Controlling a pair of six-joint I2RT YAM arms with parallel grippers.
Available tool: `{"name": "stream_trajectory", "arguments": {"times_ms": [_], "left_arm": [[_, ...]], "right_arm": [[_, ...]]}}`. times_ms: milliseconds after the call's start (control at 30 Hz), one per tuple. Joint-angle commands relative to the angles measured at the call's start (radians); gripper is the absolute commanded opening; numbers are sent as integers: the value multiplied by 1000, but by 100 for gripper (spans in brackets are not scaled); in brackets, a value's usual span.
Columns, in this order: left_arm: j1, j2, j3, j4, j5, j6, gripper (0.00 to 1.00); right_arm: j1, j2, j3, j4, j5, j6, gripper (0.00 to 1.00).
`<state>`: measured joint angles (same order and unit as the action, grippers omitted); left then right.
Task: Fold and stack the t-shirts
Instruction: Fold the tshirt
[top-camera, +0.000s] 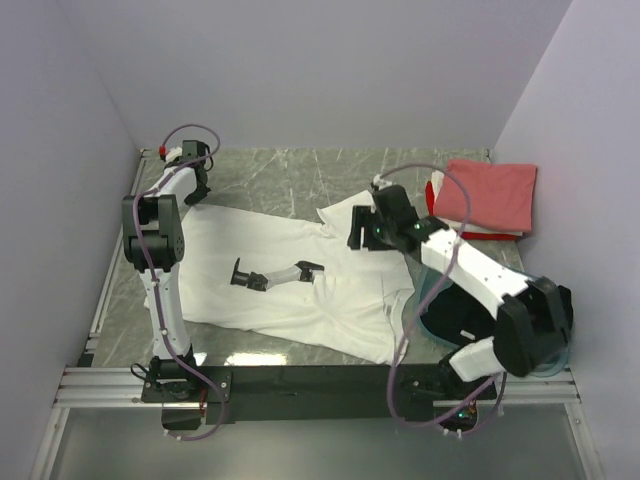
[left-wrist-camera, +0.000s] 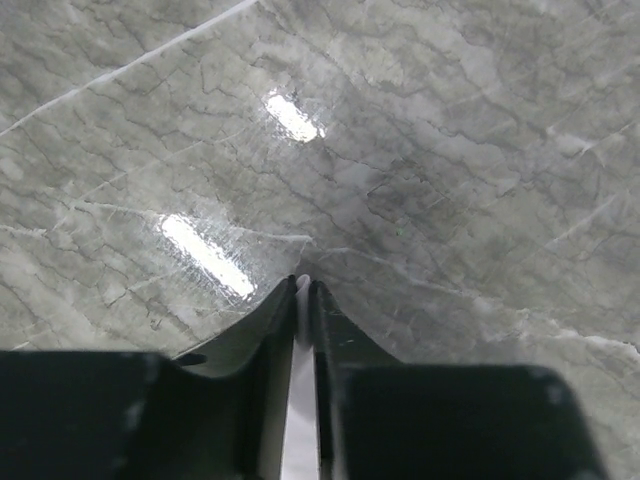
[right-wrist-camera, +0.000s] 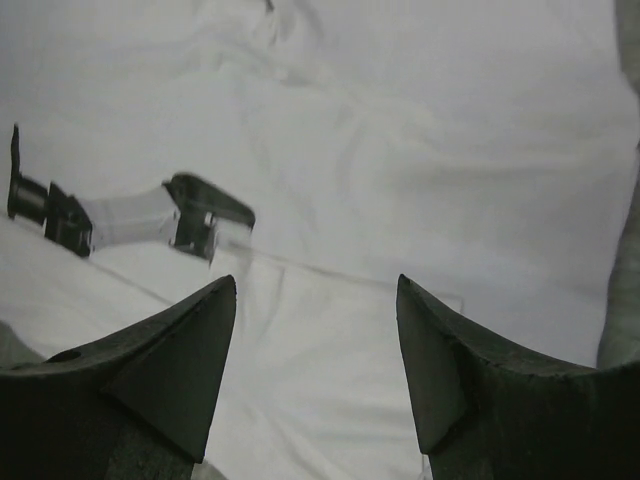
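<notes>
Cloth covers most of the marble worktop (top-camera: 300, 170): a large white t-shirt (top-camera: 300, 290) lies spread flat from about 10 o'clock down to 5 o'clock. Its dark graphic (top-camera: 275, 275) faces up near the centre of the dial.

At 10 o'clock we see the left end effector (top-camera: 197, 190) at the shirt's far corner. In its wrist view the fingers (left-wrist-camera: 270, 340) are pressed almost together on a thin sliver of white cloth, with bare marble beyond the tips.

The right end effector (top-camera: 358, 230) hangs over the shirt just right of centre, near a rumpled, turned-over edge at about 1 o'clock. Its jaws stand wide apart and hold nothing. The wrist camera looks down between them at white cloth, with the graphic off at 9 o'clock of that view.

At 2 o'clock sits a folded stack against the right wall, with a salmon-pink shirt (top-camera: 490, 192) on top. A red shirt (top-camera: 437, 195) shows at the stack's left edge and a white one (top-camera: 500, 236) lies beneath.

At 4 o'clock a black shirt (top-camera: 455, 315) lies in a translucent teal tub (top-camera: 412, 300), partly hidden by the right arm.
</notes>
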<state>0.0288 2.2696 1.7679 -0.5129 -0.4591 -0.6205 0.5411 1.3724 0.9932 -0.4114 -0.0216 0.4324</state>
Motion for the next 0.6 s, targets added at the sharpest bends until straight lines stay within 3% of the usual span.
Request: {"name": "stream_trajectory", "arguments": {"times_ms": [0, 133, 567], "left_arm": [[5, 11, 15, -4, 34, 8, 16], [5, -2, -4, 13, 57, -1, 1], [-1, -85, -90, 74, 152, -21, 0]], "right_arm": [[-67, 117, 158, -3, 3, -60, 72], [-118, 299, 333, -64, 41, -80, 72], [-220, 879, 1016, -302, 112, -118, 70]]}}
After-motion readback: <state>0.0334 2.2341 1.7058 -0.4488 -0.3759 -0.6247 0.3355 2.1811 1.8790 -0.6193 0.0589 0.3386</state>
